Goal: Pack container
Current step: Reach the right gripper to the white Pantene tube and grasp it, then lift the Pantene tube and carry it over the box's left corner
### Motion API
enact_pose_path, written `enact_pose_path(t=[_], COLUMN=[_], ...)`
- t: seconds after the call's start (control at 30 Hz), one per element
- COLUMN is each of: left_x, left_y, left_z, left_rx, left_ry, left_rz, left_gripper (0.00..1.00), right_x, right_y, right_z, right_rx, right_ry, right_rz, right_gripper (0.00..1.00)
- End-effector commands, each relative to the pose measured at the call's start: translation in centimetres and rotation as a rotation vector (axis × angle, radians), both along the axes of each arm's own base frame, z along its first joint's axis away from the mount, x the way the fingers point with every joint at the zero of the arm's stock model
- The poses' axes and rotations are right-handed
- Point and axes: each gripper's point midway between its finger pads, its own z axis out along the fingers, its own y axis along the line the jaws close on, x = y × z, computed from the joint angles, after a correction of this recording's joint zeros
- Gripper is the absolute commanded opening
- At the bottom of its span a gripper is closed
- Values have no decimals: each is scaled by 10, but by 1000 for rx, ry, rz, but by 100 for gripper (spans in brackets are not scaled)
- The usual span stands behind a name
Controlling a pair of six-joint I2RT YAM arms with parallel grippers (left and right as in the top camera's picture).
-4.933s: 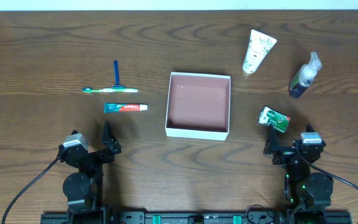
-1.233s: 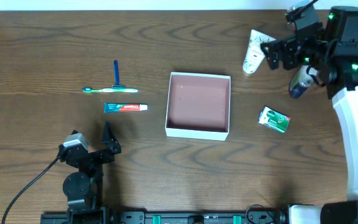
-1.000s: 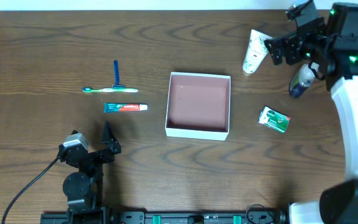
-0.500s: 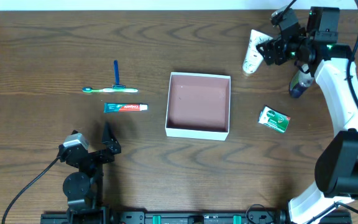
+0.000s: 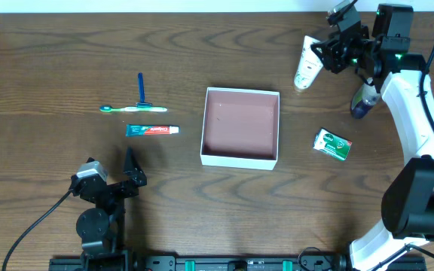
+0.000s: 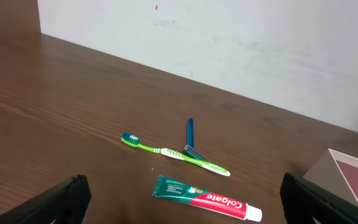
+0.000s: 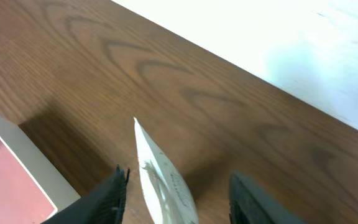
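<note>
Container [image 5: 240,158] sits mid-bench, bare bench [image 5: 187,196] around all four walls. Your right hand [image 7: 178,182], far right, half-open, straddles the white tube [image 7: 163,180], gaps both sides. Left hand [image 6: 185,196] wide, empty, near left. Toothpaste [image 6: 207,199] reads "Colgate".

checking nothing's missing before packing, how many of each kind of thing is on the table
tubes: 2 (toothpaste, white tube)
toothbrush: 1
razor: 1
bottle: 1
soap box: 1
container: 1
total: 7
</note>
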Motion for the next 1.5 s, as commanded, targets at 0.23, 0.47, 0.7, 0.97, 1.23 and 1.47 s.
enact_pose_path(t=[0.23, 0.47, 0.7, 0.97, 1.23, 1.47], left_x=[-1, -1, -1, -1, -1, -1], left_y=[2, 2, 2, 2, 2, 2], left_z=[-17, -17, -17, -17, -17, -17], left_rx=[7, 7, 7, 7, 7, 7], left_ry=[53, 53, 53, 53, 53, 53], left_rz=[8, 8, 8, 8, 8, 8], left_gripper=[98, 98, 98, 98, 98, 98], right_x=[4, 8, 13, 4, -58, -105], right_y=[18, 16, 11, 6, 23, 70], right_z=[-24, -28, -22, 30, 131, 157], right_rx=[55, 90, 136, 125, 24, 40], right_ry=[76, 103, 119, 65, -140, -193], right_rz=[15, -30, -109, -308, -592, -628], right_gripper=[31, 1, 1, 2, 2, 2])
